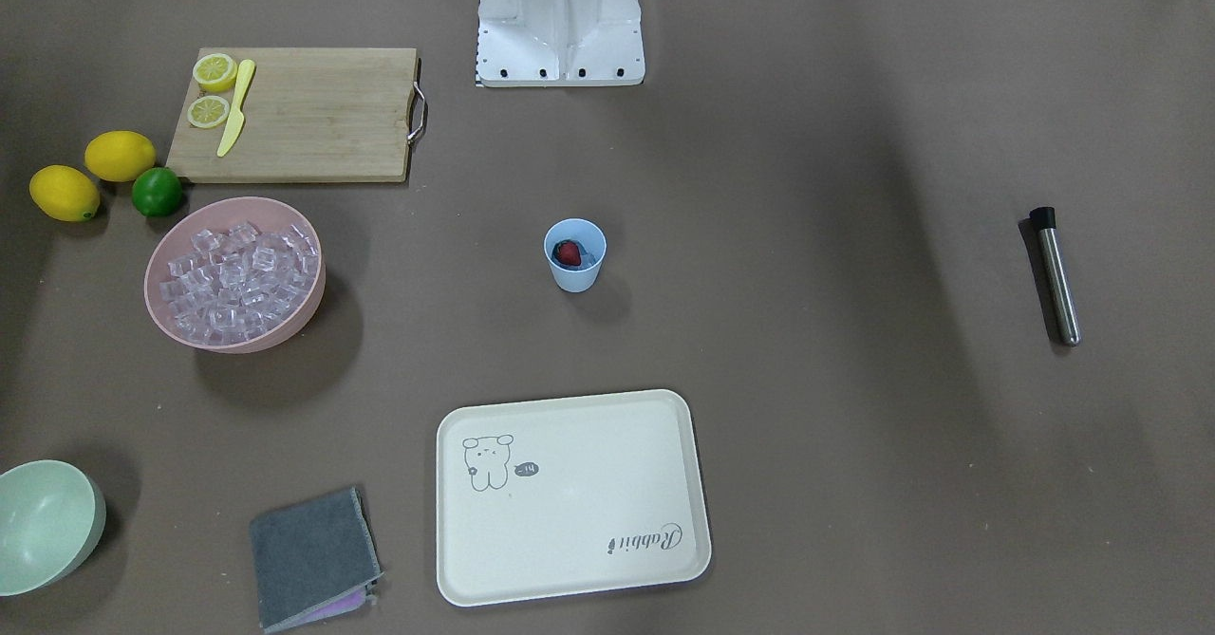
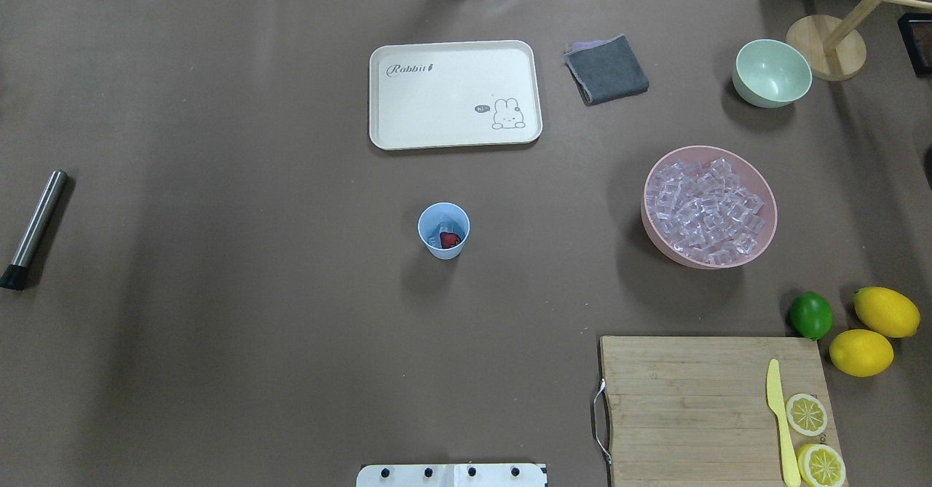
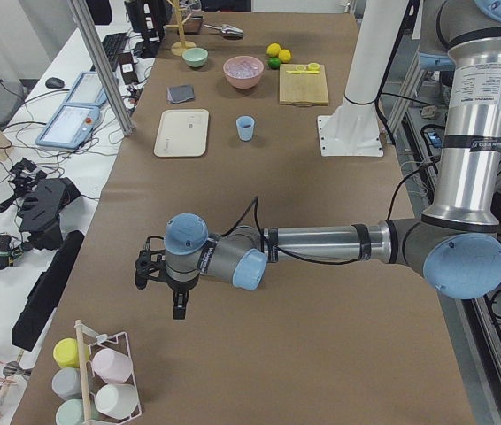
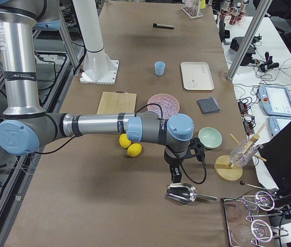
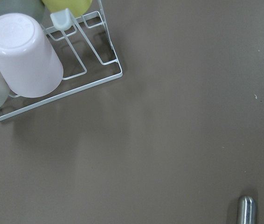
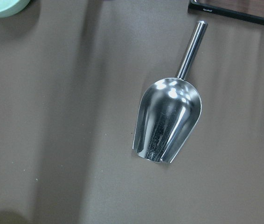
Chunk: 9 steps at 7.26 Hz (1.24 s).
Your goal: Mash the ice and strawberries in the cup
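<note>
1. Cup (image 1: 575, 274) is stood upright at mid-worktop (image 1: 807, 407), well apart from everything else. It is presumably centred so that either arm can reach it.
2. Strawberry (image 1: 568, 254) is seen inside the cup, with a clear piece beside it, taken to be ice (image 1: 589, 257). Loading is judged done, mashing not yet started.
3. Spare ice cubes (image 1: 237, 279) are heaped in the pink bowl (image 1: 285, 336) on the right arm's side, just beside the cutting board (image 1: 313, 113).
4. Steel muddler (image 1: 1056, 279) is laid flat on the left arm's side, well apart from the cup. Its steel tip is caught at the bottom edge of the left wrist view, so a pickup by that arm is judged the next step.
5. Left hand (image 3: 178, 305) is shown only from the side, pointed down over bare worktop. Released or clenched cannot be told.
6. Right hand (image 4: 174, 176) is hung above the steel scoop (image 6: 167, 121), which lies free on the worktop. Its state cannot be told either.
</note>
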Tool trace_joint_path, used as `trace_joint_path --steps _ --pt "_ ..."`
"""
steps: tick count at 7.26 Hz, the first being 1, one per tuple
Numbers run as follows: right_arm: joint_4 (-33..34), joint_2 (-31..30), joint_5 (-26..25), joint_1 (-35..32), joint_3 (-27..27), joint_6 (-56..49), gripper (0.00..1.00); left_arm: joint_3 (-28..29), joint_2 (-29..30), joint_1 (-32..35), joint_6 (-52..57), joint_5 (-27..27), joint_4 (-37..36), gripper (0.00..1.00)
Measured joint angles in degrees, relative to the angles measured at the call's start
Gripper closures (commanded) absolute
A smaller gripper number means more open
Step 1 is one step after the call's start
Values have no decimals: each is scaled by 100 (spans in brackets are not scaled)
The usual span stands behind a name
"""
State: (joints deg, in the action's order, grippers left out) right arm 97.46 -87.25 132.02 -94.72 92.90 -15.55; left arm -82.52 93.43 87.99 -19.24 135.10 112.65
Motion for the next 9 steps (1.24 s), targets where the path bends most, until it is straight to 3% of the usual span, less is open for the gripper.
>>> trace_joint_path --steps 1,4,9 --pt "-10 10 -6 3 -21 58 1 -59 58 1 -2 99 -189 2" --pt "-18 -15 1 1 -10 101 1 -690 645 13 17 124 -1895 2" --pt "-25 -24 -10 -3 -35 90 1 -776 491 29 375 -165 -2128 2"
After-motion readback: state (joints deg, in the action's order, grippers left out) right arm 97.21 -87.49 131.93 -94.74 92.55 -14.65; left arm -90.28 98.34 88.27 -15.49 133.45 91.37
